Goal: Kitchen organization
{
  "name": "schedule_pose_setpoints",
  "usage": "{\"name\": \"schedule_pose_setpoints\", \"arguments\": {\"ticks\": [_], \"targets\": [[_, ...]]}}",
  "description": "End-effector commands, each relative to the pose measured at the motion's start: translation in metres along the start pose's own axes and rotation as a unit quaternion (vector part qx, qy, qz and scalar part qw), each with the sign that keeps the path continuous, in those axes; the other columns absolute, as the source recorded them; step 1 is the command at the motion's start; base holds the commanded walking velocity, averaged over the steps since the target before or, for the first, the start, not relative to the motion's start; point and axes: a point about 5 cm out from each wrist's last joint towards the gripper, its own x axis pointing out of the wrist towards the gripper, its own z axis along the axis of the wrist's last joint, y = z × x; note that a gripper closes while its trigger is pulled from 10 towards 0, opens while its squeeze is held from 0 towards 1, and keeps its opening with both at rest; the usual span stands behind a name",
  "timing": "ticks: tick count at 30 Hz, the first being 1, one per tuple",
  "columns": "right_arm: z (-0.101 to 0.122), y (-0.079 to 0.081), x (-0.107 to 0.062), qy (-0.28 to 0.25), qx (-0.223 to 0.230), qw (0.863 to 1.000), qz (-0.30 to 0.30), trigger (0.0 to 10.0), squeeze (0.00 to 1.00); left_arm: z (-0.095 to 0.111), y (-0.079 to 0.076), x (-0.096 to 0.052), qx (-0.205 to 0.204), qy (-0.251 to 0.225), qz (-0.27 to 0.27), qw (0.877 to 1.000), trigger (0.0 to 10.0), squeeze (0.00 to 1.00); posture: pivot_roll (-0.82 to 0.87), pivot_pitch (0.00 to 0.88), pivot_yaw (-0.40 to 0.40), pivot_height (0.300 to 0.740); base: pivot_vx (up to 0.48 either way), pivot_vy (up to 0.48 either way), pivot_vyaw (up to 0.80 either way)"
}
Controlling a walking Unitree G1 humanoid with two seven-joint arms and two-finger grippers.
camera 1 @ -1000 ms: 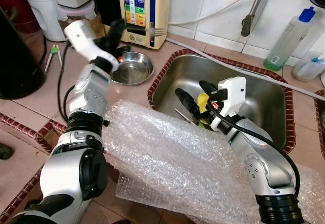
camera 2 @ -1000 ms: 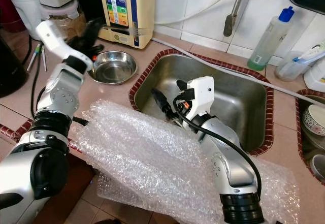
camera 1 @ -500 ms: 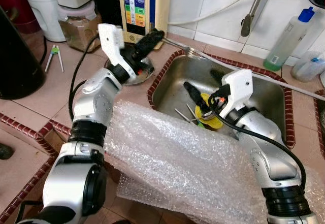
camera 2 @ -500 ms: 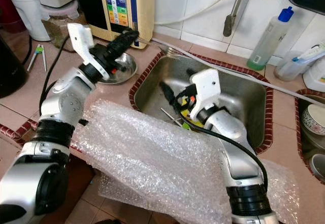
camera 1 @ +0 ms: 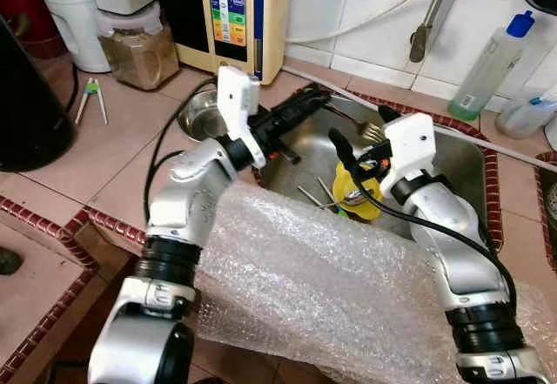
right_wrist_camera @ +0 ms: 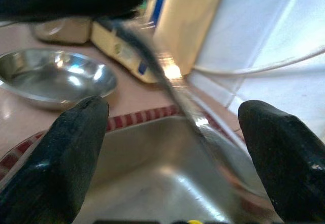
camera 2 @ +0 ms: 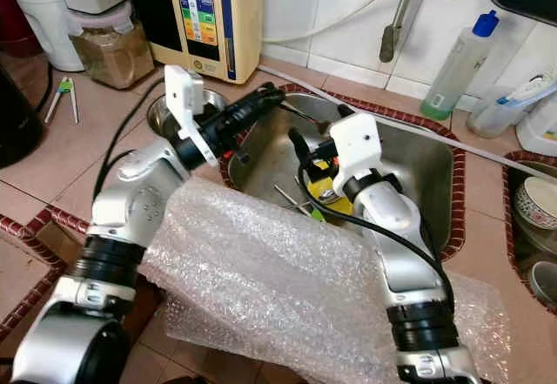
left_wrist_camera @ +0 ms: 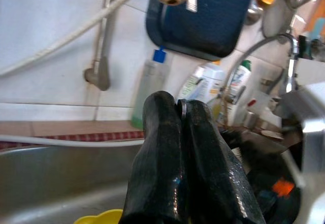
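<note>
1. Left gripper (camera 1: 315,102): reaches over the back left corner of the steel sink (camera 1: 457,171), above the basin.
2. Fingers (left_wrist_camera: 162,148) pressed together, clamping the thin handle of a metal fork (camera 1: 359,124); tines point toward the right gripper, off the sink floor.
3. Right gripper (right_wrist_camera: 177,150): hangs over the middle of the sink, just beside the fork's tine end.
4. Fingers (right_wrist_camera: 76,148) spread wide with nothing between them but the blurred fork handle crossing the gap; cannot tell whether either finger touches it.
5. Below the right gripper, on the sink floor: a yellow container (camera 1: 355,199), with a few loose metal utensils (camera 1: 311,198) lying just beside it toward the sink's left wall.
6. On the tiled counter (camera 1: 96,158) by the sink's back left corner: a small steel bowl (camera 1: 200,116), partly hidden behind the left arm.
7. Along the counter's back edge: a cream appliance (camera 1: 235,14) with a coloured button panel, a jar of brown contents (camera 1: 135,49) to its left, and a clear bottle with a blue cap (camera 1: 492,62) behind the sink's right corner.
8. Draped over the counter's front edge and the sink's near rim: a large sheet of bubble wrap (camera 1: 305,288), lying under both arms.
</note>
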Motion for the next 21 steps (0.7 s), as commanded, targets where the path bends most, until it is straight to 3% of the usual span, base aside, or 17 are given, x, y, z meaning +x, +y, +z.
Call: {"name": "schedule_pose_setpoints", "arguments": {"ticks": [1,7,10,16,21], "targets": [[-0.002,0.003,0.003,0.002,-0.019,1.000,0.020,0.0,0.00,0.003,-0.006,0.002,0.007,0.002,-0.016,1.000,0.0,0.00,-0.03,0.105,-0.019,0.740,0.000,0.000,0.00],[-0.003,0.002,0.009,0.005,-0.064,0.997,0.042,0.0,0.00,0.000,-0.009,0.002,0.004,0.007,-0.017,1.000,0.0,0.00,-0.03,0.104,-0.020,0.740,0.000,0.000,0.00],[-0.004,-0.009,0.010,0.017,-0.094,0.995,0.040,0.0,0.00,-0.002,-0.007,-0.001,0.005,0.011,-0.007,1.000,0.0,0.00,-0.02,0.103,-0.024,0.740,0.000,0.000,0.00],[-0.006,-0.025,0.008,0.026,-0.110,0.993,0.018,0.0,0.00,-0.004,-0.005,-0.004,0.007,0.019,-0.001,1.000,0.0,0.00,-0.02,0.106,-0.024,0.740,0.000,0.000,0.00],[-0.007,-0.028,0.007,0.027,-0.115,0.993,0.017,0.0,0.00,-0.008,-0.004,-0.006,0.024,0.033,-0.001,0.999,0.0,0.00,-0.02,0.107,-0.020,0.740,0.000,0.000,0.00]]}}
